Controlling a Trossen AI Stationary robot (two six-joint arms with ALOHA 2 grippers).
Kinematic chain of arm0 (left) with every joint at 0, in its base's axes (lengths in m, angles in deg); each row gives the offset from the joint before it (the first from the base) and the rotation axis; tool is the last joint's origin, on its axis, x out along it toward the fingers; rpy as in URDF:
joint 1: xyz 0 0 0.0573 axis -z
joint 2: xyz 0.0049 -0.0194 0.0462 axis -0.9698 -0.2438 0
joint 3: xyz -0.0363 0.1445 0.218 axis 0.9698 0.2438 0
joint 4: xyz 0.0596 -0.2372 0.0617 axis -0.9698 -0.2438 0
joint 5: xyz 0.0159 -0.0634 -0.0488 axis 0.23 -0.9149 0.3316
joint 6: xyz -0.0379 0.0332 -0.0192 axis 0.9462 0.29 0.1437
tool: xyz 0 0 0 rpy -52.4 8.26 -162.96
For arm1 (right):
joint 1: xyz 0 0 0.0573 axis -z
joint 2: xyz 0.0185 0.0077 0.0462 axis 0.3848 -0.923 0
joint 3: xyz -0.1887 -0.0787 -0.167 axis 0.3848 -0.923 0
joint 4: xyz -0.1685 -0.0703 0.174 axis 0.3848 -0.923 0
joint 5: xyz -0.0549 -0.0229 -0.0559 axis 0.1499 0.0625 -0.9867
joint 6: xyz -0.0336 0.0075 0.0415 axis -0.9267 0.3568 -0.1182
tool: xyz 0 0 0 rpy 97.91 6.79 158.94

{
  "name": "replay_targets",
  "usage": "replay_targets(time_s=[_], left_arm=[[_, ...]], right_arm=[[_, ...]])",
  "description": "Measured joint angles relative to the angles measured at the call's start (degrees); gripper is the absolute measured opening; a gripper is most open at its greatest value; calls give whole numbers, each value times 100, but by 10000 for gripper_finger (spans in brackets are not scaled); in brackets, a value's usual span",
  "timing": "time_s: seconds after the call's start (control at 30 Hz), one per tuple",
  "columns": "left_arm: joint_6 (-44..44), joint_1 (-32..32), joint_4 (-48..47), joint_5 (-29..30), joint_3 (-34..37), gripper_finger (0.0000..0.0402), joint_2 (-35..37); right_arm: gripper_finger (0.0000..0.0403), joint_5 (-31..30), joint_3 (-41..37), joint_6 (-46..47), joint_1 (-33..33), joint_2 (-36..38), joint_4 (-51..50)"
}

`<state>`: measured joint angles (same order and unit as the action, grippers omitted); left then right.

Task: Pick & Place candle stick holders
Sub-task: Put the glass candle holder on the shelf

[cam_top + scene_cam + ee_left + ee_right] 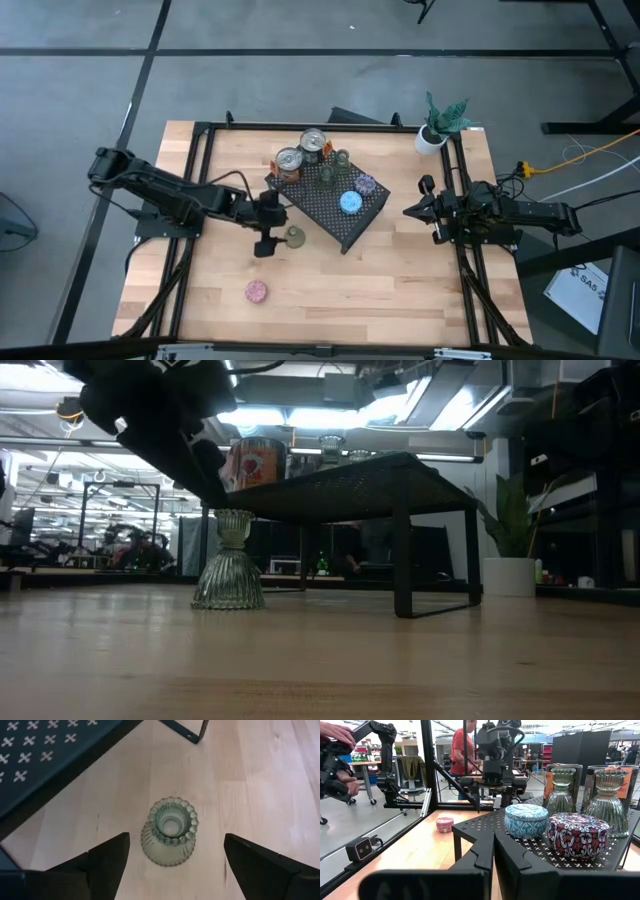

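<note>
**Green glass holder stands free on the table, left gripper wide open about it**

The olive-green holder point(169, 831) stands upright on the wooden table point(400, 290), just off the near-left edge of the black perforated rack point(345, 232); the left gripper point(172, 865) hangs over it, fingers spread wide to either side and touching nothing. Judged from its ribbed glass, the piece is rigid, fairly heavy for its bulk, slick and breakable; the narrow waist between flared base and beaded cup looks the surest place to grip. The pink tin point(257, 291) lies near-left on the table, well apart; the blue tin point(526, 820) and purple tin point(578, 834) sit on the rack with two more green holders and two tins behind. The right gripper point(493, 851) waits at the table's right edge, fingers closed and empty. The tabletop is smooth, level planking; beyond it lies an open workshop with a person standing and a potted plant point(440, 122) at the far-right corner.
</note>
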<state>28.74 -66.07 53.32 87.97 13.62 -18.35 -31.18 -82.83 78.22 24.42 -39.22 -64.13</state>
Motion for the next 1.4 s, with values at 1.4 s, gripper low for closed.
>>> replay_targets(time_s=[1.4], left_arm=[[72, -6, 877, 308, 2, 322, -719]], right_arm=[[16, 1, 1, -1, 0, 0, 1]])
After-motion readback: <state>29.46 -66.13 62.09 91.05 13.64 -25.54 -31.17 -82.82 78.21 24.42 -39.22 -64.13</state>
